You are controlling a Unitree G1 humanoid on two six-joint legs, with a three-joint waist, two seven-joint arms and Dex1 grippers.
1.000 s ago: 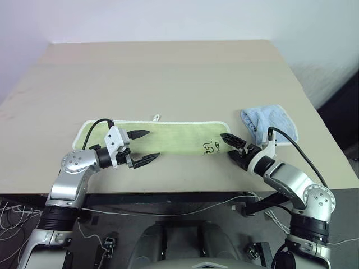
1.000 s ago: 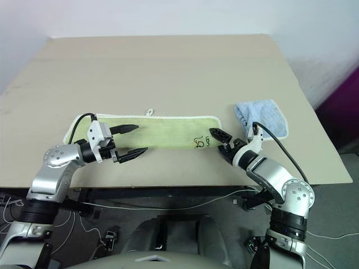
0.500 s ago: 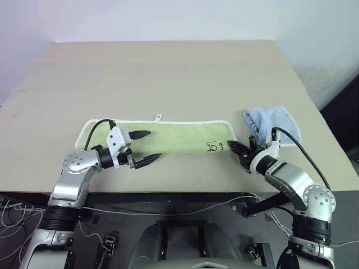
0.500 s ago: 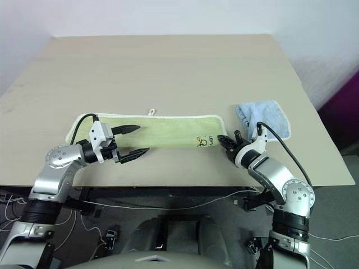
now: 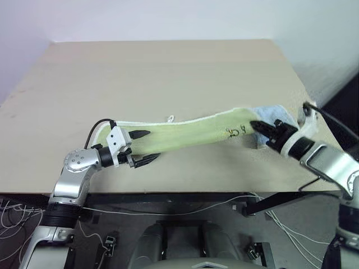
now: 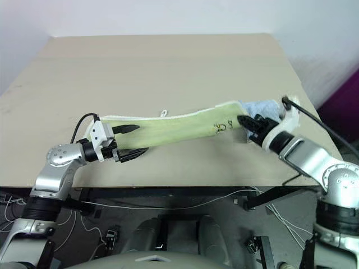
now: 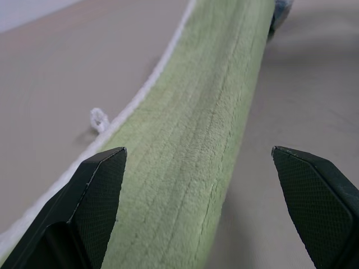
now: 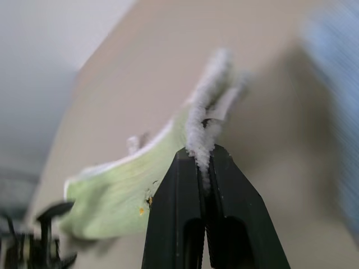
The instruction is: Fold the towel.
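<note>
Green towel (image 5: 190, 133) edge in right gripper (image 5: 259, 126)

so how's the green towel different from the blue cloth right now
The towel is light green, long and stretched out as a strip; the blue cloth is light blue, smaller and bunched up.

The towel has one end raised off the table, pinched in the shut right gripper, with the open left gripper astride its other end; the blue cloth lies untouched, partly hidden behind the lifted end.

Both are soft cloths near the table's front edge.
</note>
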